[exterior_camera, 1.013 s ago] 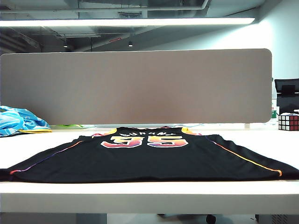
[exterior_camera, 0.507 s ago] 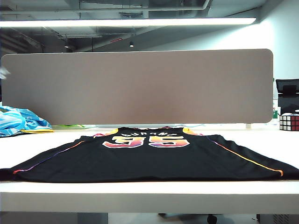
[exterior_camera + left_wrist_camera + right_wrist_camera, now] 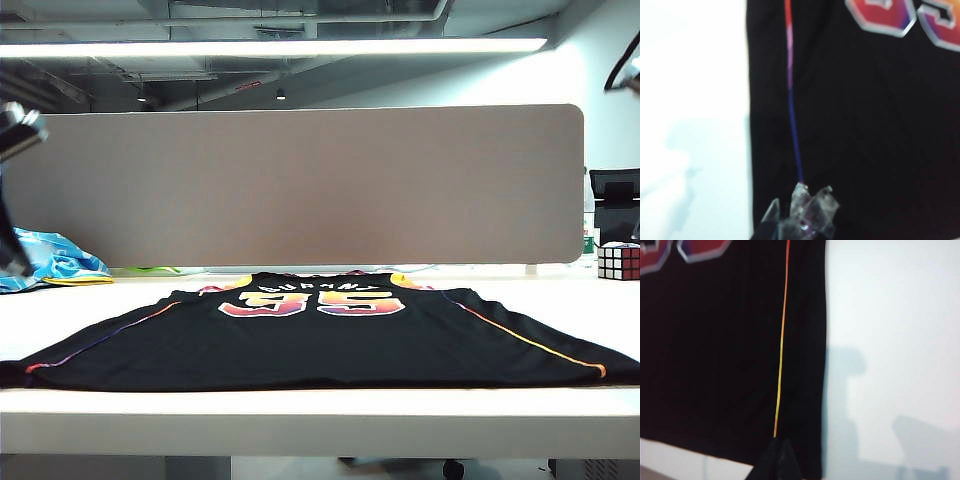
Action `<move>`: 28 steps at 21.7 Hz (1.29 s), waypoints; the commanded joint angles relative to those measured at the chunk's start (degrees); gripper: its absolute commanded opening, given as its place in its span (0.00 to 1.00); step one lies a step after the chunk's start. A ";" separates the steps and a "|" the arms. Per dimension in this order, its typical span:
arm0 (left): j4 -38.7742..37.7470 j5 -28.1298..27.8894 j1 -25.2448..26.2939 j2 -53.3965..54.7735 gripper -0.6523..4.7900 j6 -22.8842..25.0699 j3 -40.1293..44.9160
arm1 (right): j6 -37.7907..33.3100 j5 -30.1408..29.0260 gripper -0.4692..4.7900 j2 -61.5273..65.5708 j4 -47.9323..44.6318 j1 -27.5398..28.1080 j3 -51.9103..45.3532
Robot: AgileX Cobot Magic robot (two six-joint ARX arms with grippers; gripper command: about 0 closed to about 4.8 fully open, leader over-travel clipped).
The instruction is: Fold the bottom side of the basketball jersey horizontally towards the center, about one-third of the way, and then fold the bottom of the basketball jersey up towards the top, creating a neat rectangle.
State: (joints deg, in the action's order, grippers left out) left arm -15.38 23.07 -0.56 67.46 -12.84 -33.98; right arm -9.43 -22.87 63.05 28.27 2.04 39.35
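The basketball jersey (image 3: pixel 320 345) lies flat on the white table (image 3: pixel 320 420), black, with the number 35 facing up. In the left wrist view my left gripper (image 3: pixel 805 207) is shut and empty. It hangs over the jersey (image 3: pixel 865 125) at the end of its orange-purple side stripe (image 3: pixel 791 110). In the right wrist view my right gripper (image 3: pixel 777 455) is shut and empty, over the jersey (image 3: pixel 715 350) where the orange-yellow stripe (image 3: pixel 781 355) ends near the hem. In the exterior view only blurred bits of the left arm (image 3: pixel 16 130) and right arm (image 3: pixel 627 70) show, high at the edges.
A light blue and white cloth (image 3: pixel 50 262) lies at the back left. A Rubik's cube (image 3: pixel 617 262) stands at the back right. A grey partition (image 3: pixel 300 185) closes off the rear of the table. Bare table (image 3: pixel 690 75) (image 3: pixel 890 315) flanks the jersey on both sides.
Both arms have swung into the exterior view at its upper left and upper right edges, where none showed before. The jersey lies as it did.
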 commanded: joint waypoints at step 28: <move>-13.97 13.97 7.74 12.96 0.73 3.52 -4.07 | 3.67 -3.91 0.58 16.87 1.55 -0.04 1.22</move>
State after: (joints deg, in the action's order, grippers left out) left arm -28.77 37.04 7.14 80.53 -9.87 -37.80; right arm -6.28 -26.20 80.05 29.50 2.02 40.36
